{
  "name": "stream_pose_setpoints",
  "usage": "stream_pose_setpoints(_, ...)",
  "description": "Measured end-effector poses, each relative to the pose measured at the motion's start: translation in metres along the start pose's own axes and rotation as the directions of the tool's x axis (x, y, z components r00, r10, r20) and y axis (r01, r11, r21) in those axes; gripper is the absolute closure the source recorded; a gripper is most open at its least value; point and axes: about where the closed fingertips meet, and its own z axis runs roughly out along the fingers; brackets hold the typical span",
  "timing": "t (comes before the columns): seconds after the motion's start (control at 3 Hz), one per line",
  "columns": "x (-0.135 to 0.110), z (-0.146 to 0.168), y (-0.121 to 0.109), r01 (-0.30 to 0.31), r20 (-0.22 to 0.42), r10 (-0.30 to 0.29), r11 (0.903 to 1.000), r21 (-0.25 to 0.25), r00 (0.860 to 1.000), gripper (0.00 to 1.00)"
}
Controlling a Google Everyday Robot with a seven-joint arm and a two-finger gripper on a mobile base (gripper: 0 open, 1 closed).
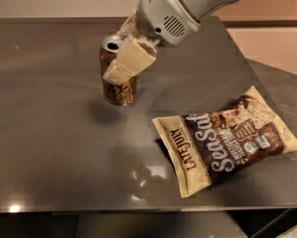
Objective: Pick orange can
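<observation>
The orange can (119,90) has an orange-brown body with dark scribbles and a silver top with a pull-tab hole. It sits upright in my gripper (120,66), which is shut on its upper half. One cream finger (130,62) crosses the can's front, and the other is hidden behind it. The can hangs a little above the dark table (48,148), with its shadow below and to the left.
A brown and cream Late July Sea Salt chip bag (227,140) lies flat on the table to the right of the can. My grey arm (173,9) comes in from the top right. The table's front edge runs along the bottom.
</observation>
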Motion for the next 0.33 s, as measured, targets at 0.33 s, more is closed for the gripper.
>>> stream_pose_setpoints(0.33, -0.0001, 0.0000, 0.0000, 0.000, 0.000, 0.000, 1.0000, 0.000, 1.000, 1.00)
